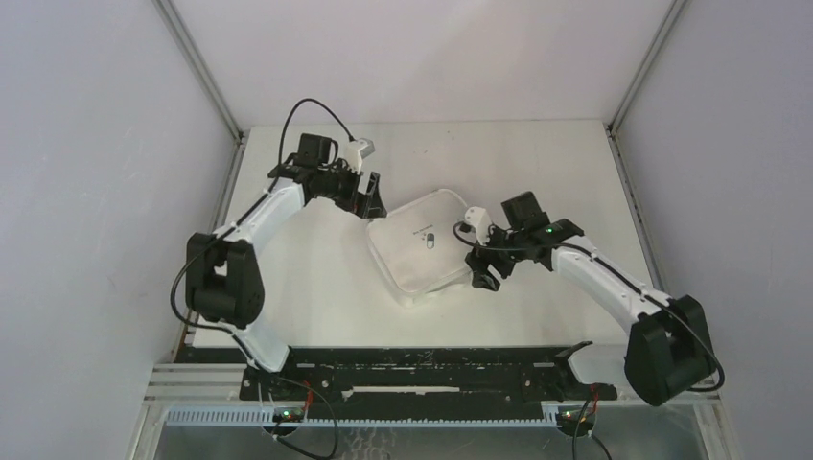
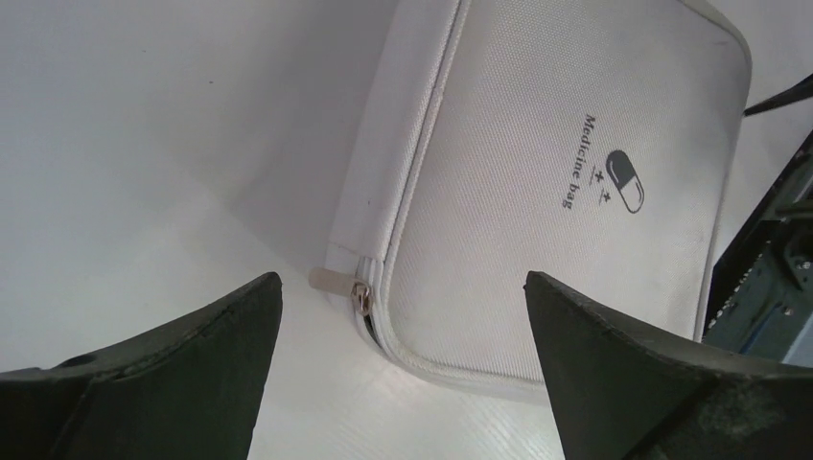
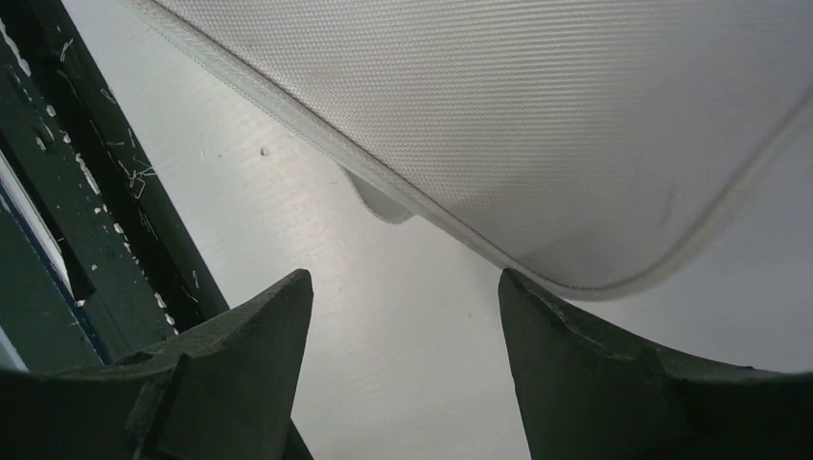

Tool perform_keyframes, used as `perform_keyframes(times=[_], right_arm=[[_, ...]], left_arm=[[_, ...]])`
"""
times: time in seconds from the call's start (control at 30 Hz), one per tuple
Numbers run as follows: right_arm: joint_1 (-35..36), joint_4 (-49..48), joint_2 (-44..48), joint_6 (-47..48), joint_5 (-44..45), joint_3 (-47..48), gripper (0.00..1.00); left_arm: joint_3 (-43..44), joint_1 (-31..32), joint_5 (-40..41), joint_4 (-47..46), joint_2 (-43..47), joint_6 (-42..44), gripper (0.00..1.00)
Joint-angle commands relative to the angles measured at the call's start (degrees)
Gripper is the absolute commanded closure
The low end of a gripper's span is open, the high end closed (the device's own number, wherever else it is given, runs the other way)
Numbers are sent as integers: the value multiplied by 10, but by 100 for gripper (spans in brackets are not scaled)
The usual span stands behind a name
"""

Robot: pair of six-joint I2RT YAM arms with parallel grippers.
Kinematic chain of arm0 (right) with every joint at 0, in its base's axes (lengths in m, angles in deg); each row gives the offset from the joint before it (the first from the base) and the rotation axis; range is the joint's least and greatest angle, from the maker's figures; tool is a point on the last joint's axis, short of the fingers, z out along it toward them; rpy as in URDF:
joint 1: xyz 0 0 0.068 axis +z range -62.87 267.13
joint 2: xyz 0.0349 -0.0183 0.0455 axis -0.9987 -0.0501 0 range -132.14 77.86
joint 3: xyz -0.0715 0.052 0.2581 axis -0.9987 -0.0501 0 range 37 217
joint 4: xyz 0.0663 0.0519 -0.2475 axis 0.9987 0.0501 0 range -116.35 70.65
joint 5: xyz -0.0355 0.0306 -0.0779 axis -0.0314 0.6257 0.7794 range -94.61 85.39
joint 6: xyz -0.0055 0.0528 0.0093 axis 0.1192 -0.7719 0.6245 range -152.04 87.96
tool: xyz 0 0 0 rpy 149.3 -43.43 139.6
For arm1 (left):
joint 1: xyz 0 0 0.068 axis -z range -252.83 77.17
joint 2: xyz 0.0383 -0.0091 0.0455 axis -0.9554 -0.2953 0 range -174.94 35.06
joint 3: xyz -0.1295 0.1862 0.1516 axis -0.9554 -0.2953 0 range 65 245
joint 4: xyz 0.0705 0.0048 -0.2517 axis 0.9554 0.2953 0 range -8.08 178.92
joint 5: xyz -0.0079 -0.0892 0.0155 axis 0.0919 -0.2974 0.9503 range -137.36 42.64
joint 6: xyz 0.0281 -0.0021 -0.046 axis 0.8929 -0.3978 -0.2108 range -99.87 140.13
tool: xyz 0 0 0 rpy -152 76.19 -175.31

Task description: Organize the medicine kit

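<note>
Black rail (image 1: 412,369) nearest, along white tabletop's (image 1: 312,287) near edge; grey walls (image 1: 96,144) around. Left jaws wide apart, empty, shut kit (image 1: 417,251) ahead between them, zip pull (image 2: 361,297) visible. Right jaws apart, empty; kit corner just beyond, remainder cut off.

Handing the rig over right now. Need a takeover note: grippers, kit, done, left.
Left gripper: open, empty, hovering by the kit's zip pull.
Right gripper: open, empty, at the kit's near-right corner.
Medicine kit: lid shut, logo up, flat on the table between the arms.
Done: kit closed; neither gripper holds it.
Left: zip may be slightly gapped at the pull; check it, then probably just retract.
</note>
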Motion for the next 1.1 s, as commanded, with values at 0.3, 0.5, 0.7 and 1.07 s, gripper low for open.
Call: perform_keyframes(times=[0.3,0.5,0.7,1.07], right_arm=[[16,-52,-101,-14,18,55,33],[-19,-62,-166,-44,-14,137,34],[-42,-63,-245,-42,-21,224,35],[-91,-4,-338,-24,28,389,34]], left_arm=[[68,8,-143,-55,-113,-83,12],[38,22,-161,-34,-105,-47,18],[-9,39,-171,-10,-76,-2,19],[-64,120,-195,38,-18,114,17]])
